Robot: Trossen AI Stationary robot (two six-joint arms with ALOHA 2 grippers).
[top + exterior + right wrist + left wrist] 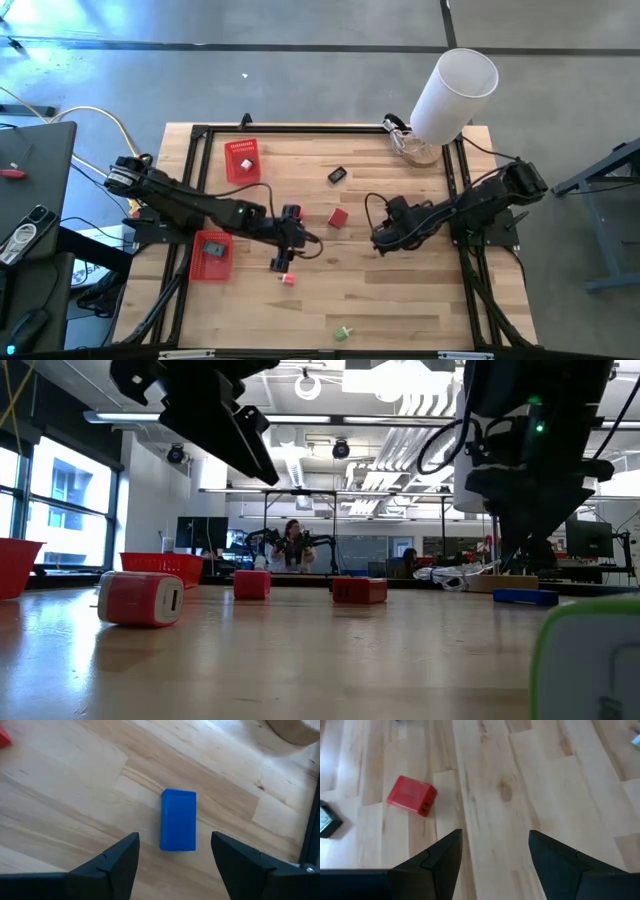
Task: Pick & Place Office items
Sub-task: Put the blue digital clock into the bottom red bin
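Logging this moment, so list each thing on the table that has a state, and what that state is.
Left end effector: open, empty, above bare wood.
Right end effector: open, empty, above the blue block.
Blue block: lying flat, untouched.
Red block: on the table, untouched.
White cylinder: upright.

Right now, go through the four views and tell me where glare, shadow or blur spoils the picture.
High view: glare washes the floor at top left. Low view: the green-edged white block closest to the lens is blurred, and the arms hang as dark silhouettes against bright ceiling lights. Left wrist view: sharp, with the red rectangular block casting a soft shadow. Right wrist view: the blue rectangular block is crisp, the far corner washed pale.
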